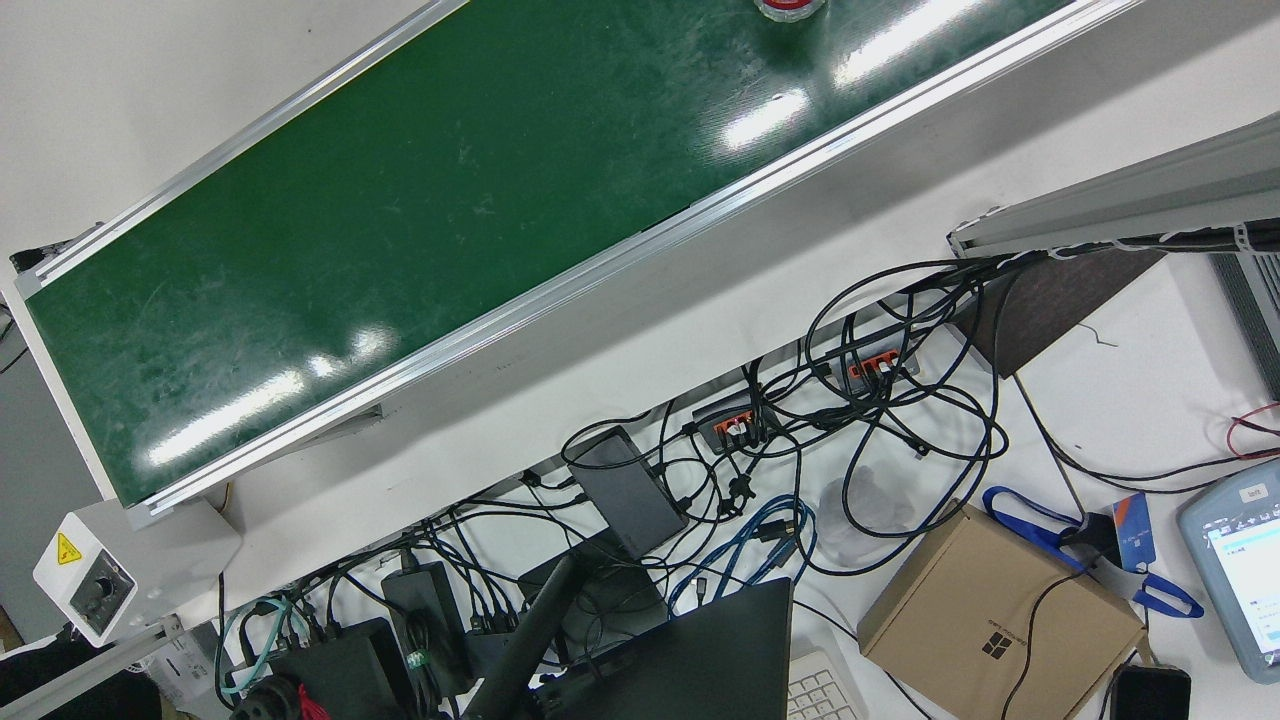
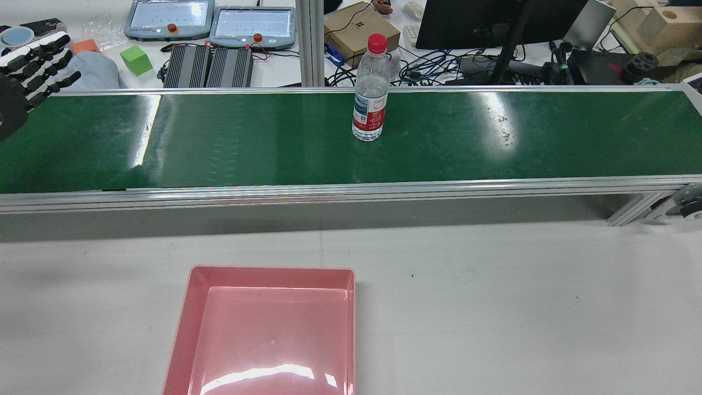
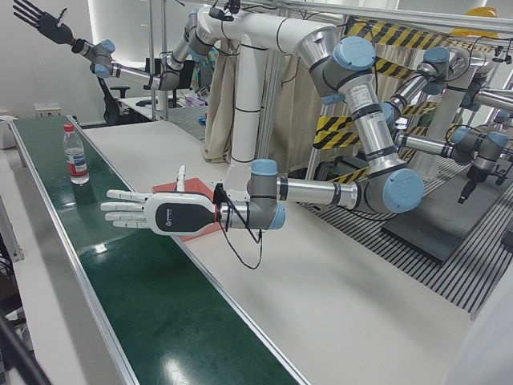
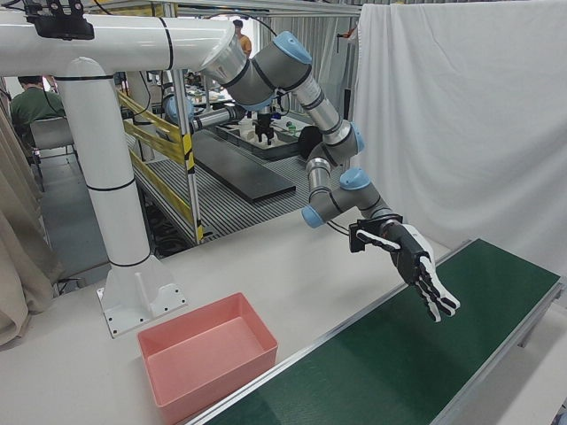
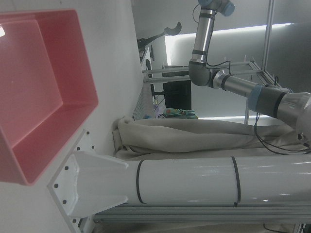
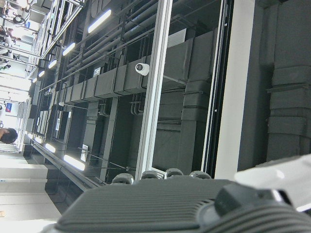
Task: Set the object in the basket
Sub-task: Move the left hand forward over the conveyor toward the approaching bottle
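1. A clear plastic water bottle [image 2: 371, 93] stands upright about midway along a green conveyor belt [image 2: 219, 142], closer to the belt's far edge, the operators' side. Nothing touches it.
2. The bottle has a red screw cap and a red, white and blue label around its lower half. It looks tall, narrow and light, so it would probably tip easily.
3. A shallow pink basket [image 2: 271, 269] sits empty on the white table [image 2: 493, 307], on the robot's side of the belt. It is slightly to the robot's left of the bottle and well apart from it.
4. The left hand [image 2: 33, 71] hovers over the belt's left end, far from the bottle. It is empty, with its fingers stretched out flat.
5. The right hand [image 3: 44, 22] is raised high in the air, well clear of the belt. Its fingers are splayed and it holds nothing.
6. The step in hand appears to be the reach. To do it well, the left hand should approach the bottle from the side and wrap the labelled body below the shoulder. It should close evenly so the bottle is not knocked over.
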{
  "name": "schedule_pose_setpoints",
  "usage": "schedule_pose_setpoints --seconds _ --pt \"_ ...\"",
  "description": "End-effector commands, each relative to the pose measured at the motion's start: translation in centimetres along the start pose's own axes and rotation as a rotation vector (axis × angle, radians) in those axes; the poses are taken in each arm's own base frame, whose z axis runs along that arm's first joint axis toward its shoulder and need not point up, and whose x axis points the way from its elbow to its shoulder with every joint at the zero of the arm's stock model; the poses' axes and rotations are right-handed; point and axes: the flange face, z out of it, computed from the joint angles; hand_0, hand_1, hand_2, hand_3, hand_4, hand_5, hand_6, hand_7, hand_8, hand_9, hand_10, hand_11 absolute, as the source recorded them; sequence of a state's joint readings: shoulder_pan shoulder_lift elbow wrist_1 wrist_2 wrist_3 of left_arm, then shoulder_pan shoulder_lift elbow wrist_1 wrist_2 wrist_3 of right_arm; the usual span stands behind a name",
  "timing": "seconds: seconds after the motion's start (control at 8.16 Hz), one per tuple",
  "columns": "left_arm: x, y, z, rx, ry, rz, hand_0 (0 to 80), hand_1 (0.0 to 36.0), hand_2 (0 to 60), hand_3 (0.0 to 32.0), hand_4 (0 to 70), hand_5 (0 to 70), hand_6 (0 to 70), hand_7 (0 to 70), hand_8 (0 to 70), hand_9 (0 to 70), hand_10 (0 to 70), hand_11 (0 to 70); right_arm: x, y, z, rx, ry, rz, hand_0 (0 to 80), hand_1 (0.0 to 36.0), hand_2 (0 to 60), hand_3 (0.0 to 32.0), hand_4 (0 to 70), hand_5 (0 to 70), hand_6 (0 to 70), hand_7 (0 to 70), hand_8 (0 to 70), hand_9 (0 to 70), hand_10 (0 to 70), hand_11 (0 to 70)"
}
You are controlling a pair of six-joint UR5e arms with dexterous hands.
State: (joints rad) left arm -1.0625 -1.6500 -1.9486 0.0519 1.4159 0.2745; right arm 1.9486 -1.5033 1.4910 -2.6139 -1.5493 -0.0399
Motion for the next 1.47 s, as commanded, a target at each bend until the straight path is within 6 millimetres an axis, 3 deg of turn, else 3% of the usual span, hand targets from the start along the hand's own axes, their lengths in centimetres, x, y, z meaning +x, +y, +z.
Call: schedule_pose_setpoints --seconds 0.0,0.25,0.86,0.98,1.1,1.35 --pt "0.7 0.7 0.3 0.003 0.074 0.000 40.1 0.0 0.0 1.4 10.2 4.4 0.0 0.0 0.8 0.2 4.5 6.6 0.0 0.0 0.0 0.000 0.000 0.000 0.0 0.0 0.0 0.0 0.0 0.0 0.0 0.0 0.0 0.0 0.0 0.0" --pt "-0.9 1.0 0.7 0.013 0.043 -0.004 40.9 0.0 0.0 1.0 10.8 5.2 0.0 0.0 0.8 0.5 4.2 6.2 0.0 0.0 0.0 0.000 0.000 0.000 0.0 0.0 0.0 0.0 0.0 0.0 0.0 0.0 0.0 0.0 0.0 0.0" --pt "-1.6 2.1 2.7 0.120 -0.008 0.107 39.2 0.0 0.0 0.0 11.1 5.8 0.0 0.0 0.7 0.6 3.1 4.5 0.0 0.0 0.0 0.000 0.000 0.000 0.0 0.0 0.0 0.0 0.0 0.0 0.0 0.0 0.0 0.0 0.0 0.0" --pt "-3.8 2.6 3.3 0.108 -0.041 0.110 39.1 0.0 0.0 0.0 10.9 5.9 0.0 0.0 0.4 0.2 3.2 4.6 0.0 0.0 0.0 0.000 0.000 0.000 0.0 0.0 0.0 0.0 0.0 0.0 0.0 0.0 0.0 0.0 0.0 0.0" --pt "-5.0 3.3 5.3 0.074 -0.042 0.095 38.1 0.0 0.0 0.0 10.4 5.9 0.0 0.0 0.3 0.3 3.5 5.1 0.0 0.0 0.0 0.000 0.000 0.000 0.0 0.0 0.0 0.0 0.0 0.0 0.0 0.0 0.0 0.0 0.0 0.0" --pt "-4.8 4.2 7.3 0.038 0.020 0.079 37.0 0.0 0.0 0.0 10.2 6.0 0.0 0.0 0.3 0.3 3.9 5.6 0.0 0.0 0.0 0.000 0.000 0.000 0.0 0.0 0.0 0.0 0.0 0.0 0.0 0.0 0.0 0.0 0.0 0.0"
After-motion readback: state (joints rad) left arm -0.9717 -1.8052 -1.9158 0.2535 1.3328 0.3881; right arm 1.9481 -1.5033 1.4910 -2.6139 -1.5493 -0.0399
